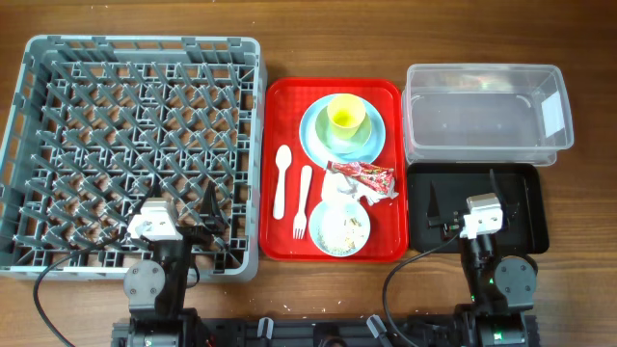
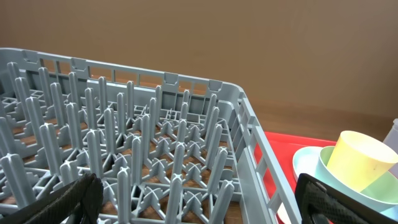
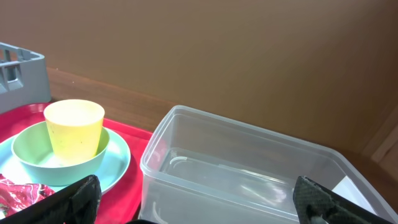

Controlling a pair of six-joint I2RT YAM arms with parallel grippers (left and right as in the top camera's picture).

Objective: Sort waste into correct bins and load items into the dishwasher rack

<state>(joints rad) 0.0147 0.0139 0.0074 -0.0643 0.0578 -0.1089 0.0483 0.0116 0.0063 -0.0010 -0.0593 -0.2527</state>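
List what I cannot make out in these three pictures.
Overhead: print on the white label of the clear rectangular plastic tub, too small.
Overhead: crumpled white paper napkin, partly under the red printed snack wrapper.
Left wrist: light blue-green plate, cut by the lower edge.

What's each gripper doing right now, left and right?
Left gripper: open, holding nothing.
Right gripper: open, holding nothing.
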